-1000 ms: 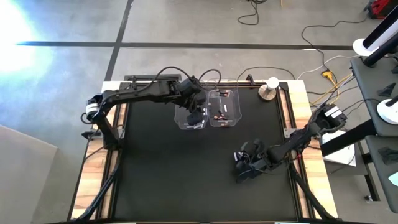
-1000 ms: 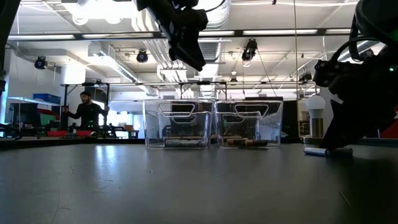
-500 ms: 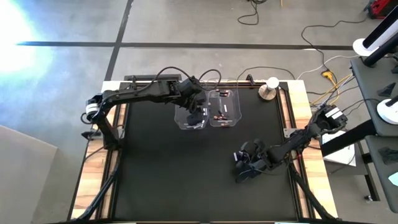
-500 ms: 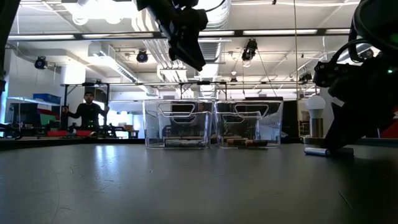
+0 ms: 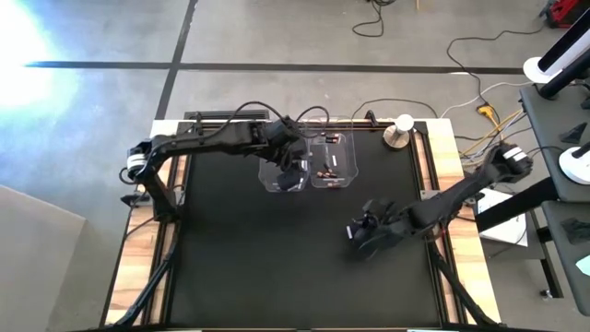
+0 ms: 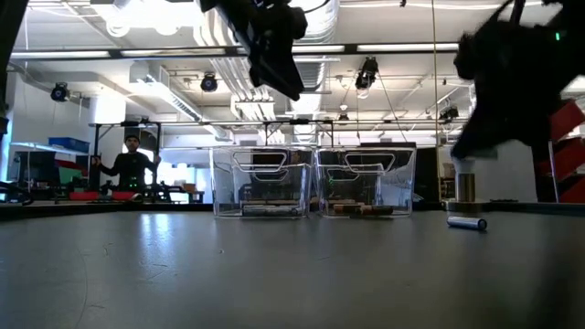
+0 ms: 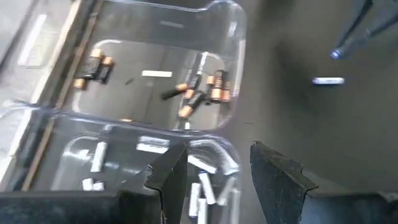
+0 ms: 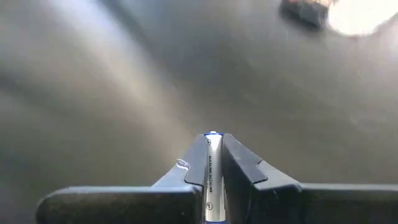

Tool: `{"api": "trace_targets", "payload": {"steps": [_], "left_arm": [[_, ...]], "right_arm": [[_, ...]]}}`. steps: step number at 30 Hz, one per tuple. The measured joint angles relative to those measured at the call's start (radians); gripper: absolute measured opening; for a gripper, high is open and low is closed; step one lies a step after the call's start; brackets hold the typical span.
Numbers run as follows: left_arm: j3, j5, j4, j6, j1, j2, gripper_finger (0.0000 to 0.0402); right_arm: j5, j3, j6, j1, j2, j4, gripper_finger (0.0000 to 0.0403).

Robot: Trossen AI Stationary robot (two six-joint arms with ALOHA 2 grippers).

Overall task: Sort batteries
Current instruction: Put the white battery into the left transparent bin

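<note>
Counter: a matte black mat on a pale wood frame.
Bins: two clear, hard plastic boxes, the left bin touching the right bin.
Batteries: slim silvery-white cells lay in the left bin; dark cells with orange ends in the right; one silver cell lay loose on the mat.
Right claw: raised above the mat, clamped on a silver, blue-tipped battery.
Left claw: hung over the left bin, fingers apart, empty.

left gripper: fingers parted, hovering at 12 o'clock of the table
right gripper: fingers clamped, lifted at 4 o'clock
</note>
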Motion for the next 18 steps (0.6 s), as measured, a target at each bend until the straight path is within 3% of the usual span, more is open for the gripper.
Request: {"api": "trace_targets", "payload": {"steps": [4, 11, 18], "left_arm": [[0.000, 0.076, -0.003, 0.010, -0.026, -0.002, 0.0153], [0.000, 0.206, 0.024, 0.010, -0.118, -0.010, 0.0153], [-0.023, 0.204, 0.358, -0.069, -0.201, -0.037, 0.0153]], "right_arm": [[0.008, 0.012, -0.093, -0.033, -0.149, 0.051, 0.0020], [0.023, 0.051, -0.398, -0.094, -0.314, 0.330, 0.0019], [0.026, 0.118, -0.683, -0.130, -0.314, 0.597, 0.0018]]}}
